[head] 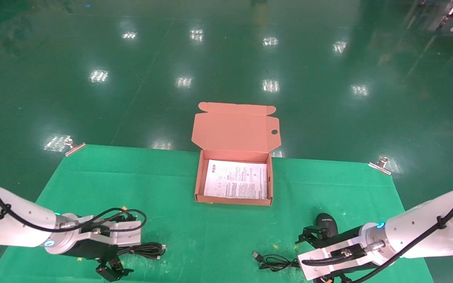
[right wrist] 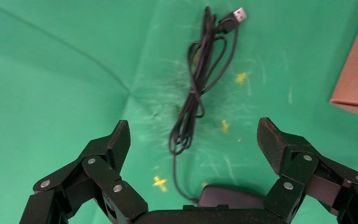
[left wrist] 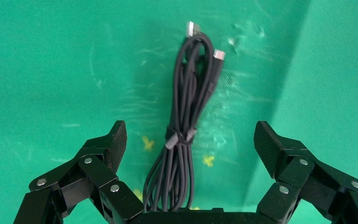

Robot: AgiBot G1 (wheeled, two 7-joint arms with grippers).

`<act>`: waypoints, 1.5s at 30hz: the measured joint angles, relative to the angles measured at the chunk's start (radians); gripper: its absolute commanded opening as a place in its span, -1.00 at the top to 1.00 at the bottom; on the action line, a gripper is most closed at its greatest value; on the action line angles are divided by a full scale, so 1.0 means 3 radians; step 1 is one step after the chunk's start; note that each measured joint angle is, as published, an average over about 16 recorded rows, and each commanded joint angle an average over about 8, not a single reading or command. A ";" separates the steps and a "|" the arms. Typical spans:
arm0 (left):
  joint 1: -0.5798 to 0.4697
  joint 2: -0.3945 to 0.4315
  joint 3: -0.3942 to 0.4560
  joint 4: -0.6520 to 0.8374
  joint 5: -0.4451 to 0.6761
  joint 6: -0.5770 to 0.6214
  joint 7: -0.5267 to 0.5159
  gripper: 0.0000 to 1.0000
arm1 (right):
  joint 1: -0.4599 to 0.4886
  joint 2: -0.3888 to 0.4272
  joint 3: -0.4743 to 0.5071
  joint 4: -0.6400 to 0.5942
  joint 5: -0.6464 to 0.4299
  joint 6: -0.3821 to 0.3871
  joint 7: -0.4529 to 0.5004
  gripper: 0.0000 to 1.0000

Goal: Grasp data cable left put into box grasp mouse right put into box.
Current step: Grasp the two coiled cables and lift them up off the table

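Holding only paper: box [head: 234,177]

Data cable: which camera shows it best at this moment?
The left wrist view: the data cable lies whole between the open left gripper fingers, with its tie and both plugs visible. The head view shows only a small coil beside that gripper. The right wrist view misses it.

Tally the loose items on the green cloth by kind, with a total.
Cardboard box, open with a printed sheet inside: 1
Data cable, bundled: 1
Mouse with its cord: 1
Metal clips at the cloth's far corners: 2
Total: 5
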 measured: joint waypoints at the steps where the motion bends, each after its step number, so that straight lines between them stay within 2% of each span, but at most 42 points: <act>1: -0.0010 0.0026 -0.0004 0.0080 -0.0009 -0.0021 0.0021 -1.00 | -0.0024 -0.0014 0.0004 -0.0034 0.0002 0.0048 -0.0032 -1.00; 13: -0.0146 0.0279 -0.0026 0.0881 -0.0054 -0.0235 0.0321 -1.00 | -0.0166 -0.0286 -0.0012 -0.0517 -0.0039 0.0384 -0.0350 -1.00; 14: -0.0155 0.0293 -0.0027 0.0929 -0.0054 -0.0249 0.0343 -0.86 | -0.0170 -0.0311 -0.0016 -0.0558 -0.0045 0.0398 -0.0367 -1.00; 15: -0.0163 0.0306 -0.0027 0.0973 -0.0053 -0.0262 0.0364 -0.61 | -0.0174 -0.0335 -0.0020 -0.0596 -0.0050 0.0410 -0.0383 -0.84; 21: -0.0197 0.0357 -0.0027 0.1150 -0.0053 -0.0316 0.0448 0.89 | -0.0189 -0.0430 -0.0034 -0.0759 -0.0067 0.0458 -0.0452 0.66; 22: -0.0200 0.0361 -0.0027 0.1167 -0.0053 -0.0322 0.0456 1.00 | -0.0190 -0.0439 -0.0035 -0.0774 -0.0068 0.0462 -0.0458 0.91; 23: -0.0202 0.0365 -0.0028 0.1180 -0.0053 -0.0326 0.0462 1.00 | -0.0191 -0.0446 -0.0036 -0.0787 -0.0069 0.0466 -0.0464 1.00; 45: -0.0202 0.0360 -0.0028 0.1167 -0.0056 -0.0323 0.0461 1.00 | -0.0189 -0.0442 -0.0035 -0.0780 -0.0066 0.0459 -0.0463 1.00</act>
